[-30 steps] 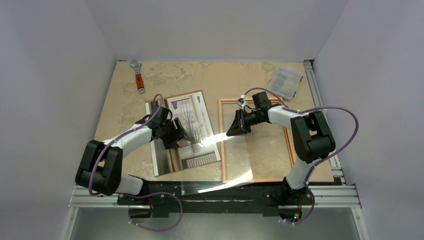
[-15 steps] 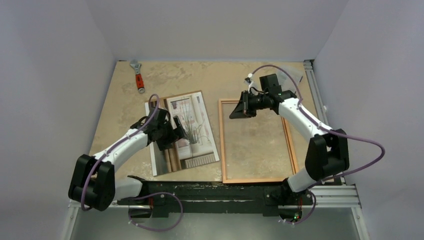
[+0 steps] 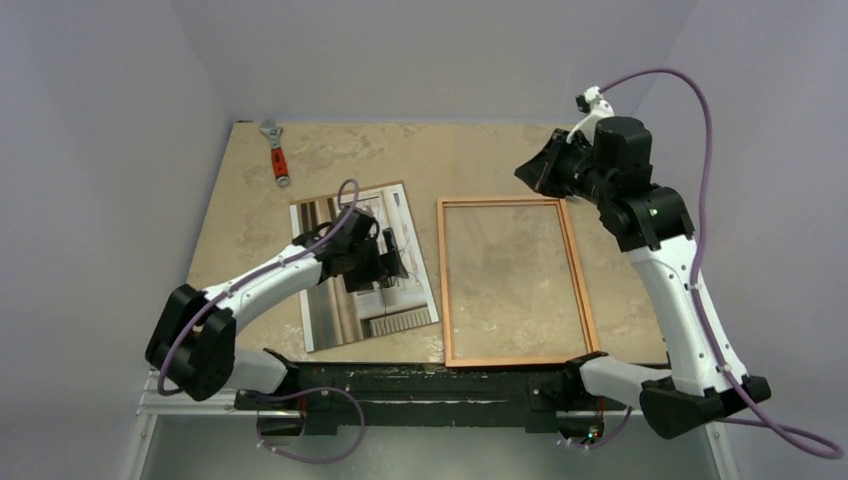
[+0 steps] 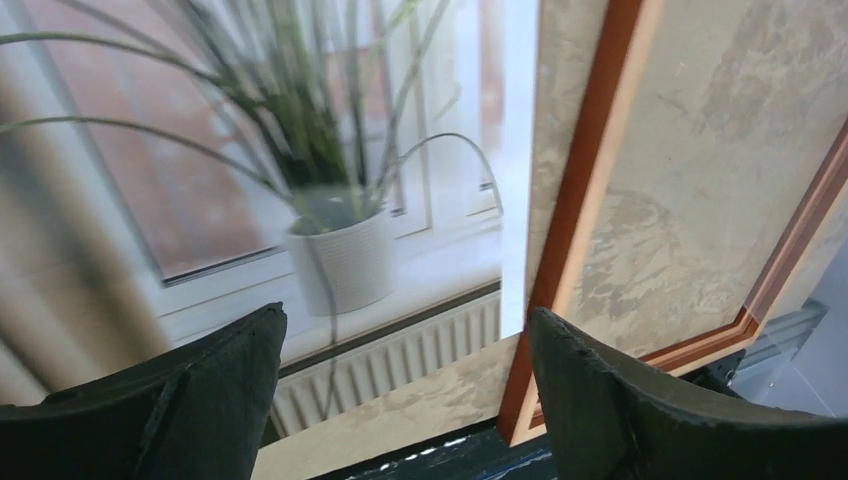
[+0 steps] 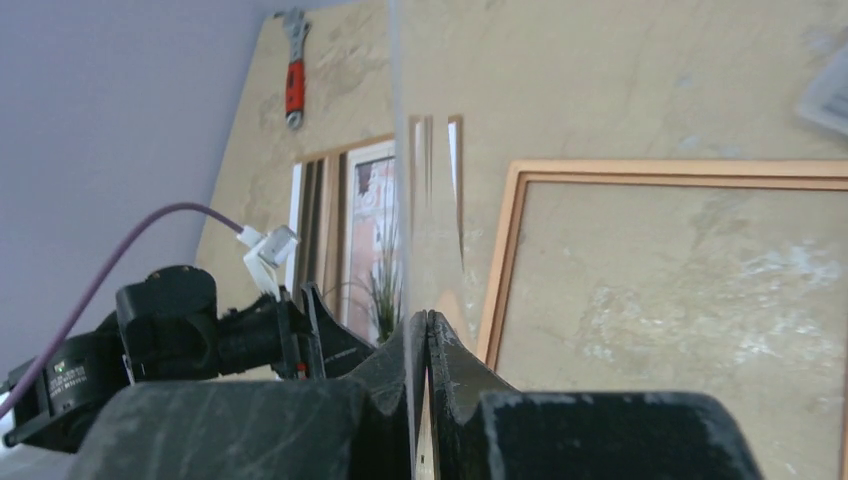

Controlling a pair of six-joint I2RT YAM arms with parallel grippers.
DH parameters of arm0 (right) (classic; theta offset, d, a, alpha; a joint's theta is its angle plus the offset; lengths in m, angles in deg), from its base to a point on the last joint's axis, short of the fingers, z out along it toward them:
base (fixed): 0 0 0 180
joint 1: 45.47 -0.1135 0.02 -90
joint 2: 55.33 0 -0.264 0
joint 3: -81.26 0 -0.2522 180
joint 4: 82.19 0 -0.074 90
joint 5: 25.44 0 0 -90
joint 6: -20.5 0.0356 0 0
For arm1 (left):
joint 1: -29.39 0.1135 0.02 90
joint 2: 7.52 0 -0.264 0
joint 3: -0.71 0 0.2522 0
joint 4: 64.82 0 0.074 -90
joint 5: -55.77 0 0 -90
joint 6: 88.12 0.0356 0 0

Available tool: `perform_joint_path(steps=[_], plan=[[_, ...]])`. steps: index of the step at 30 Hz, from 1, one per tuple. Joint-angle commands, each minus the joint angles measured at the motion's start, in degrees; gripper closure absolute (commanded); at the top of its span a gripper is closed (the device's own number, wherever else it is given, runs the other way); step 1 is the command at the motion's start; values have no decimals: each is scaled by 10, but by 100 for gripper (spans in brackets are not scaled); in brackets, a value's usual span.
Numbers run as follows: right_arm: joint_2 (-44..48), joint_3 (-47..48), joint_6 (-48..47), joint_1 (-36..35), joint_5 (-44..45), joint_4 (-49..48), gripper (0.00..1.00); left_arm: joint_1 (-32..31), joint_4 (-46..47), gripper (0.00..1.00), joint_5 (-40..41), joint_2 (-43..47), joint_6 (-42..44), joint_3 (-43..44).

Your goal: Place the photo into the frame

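Observation:
The photo [image 3: 330, 305] lies face up left of centre; its potted plant fills the left wrist view [image 4: 330, 250]. The thin orange-brown frame [image 3: 442, 280] lies flat just right of it, with bare table showing inside, and its border also shows in the left wrist view [image 4: 575, 220] and right wrist view [image 5: 680, 170]. My left gripper [image 3: 395, 262] is open and empty, low over the photo's right lower part, fingers [image 4: 180, 400] spread. My right gripper [image 3: 540, 170] is raised at the back right, shut on a clear thin sheet [image 5: 400, 150] seen edge-on. The sheet hardly shows from above.
A red-handled wrench [image 3: 275, 150] lies at the back left, also in the right wrist view [image 5: 293, 80]. A brown board edge [image 3: 370, 188] sticks out behind the photo. A pale packet corner [image 5: 830, 90] shows at the back right. The black rail [image 3: 430, 380] runs along the near edge.
My right arm has lifted the clear sheet off the frame and swung up and back to the right. My left gripper has moved right across the photo towards its right edge.

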Motion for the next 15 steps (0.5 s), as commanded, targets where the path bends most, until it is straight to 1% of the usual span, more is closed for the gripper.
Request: perform_joint_path(steps=[1,3,9,12,15], plan=[[38,39,0,2,148,33,100,-73,29,13,28,-83,-22,94],[54,49,-8,1,188,40,100,-114,20,13,38,-132,-21,144],[78,70,-23,1,262,52,100,-185,-42,17,72,-274,-6,295],[75,84,-37,2,284,60,100,-209,-97,22,112,-333,-3,364],[69,98,-42,2,293,69,100,-220,-145,32,142,-378,-10,409]])
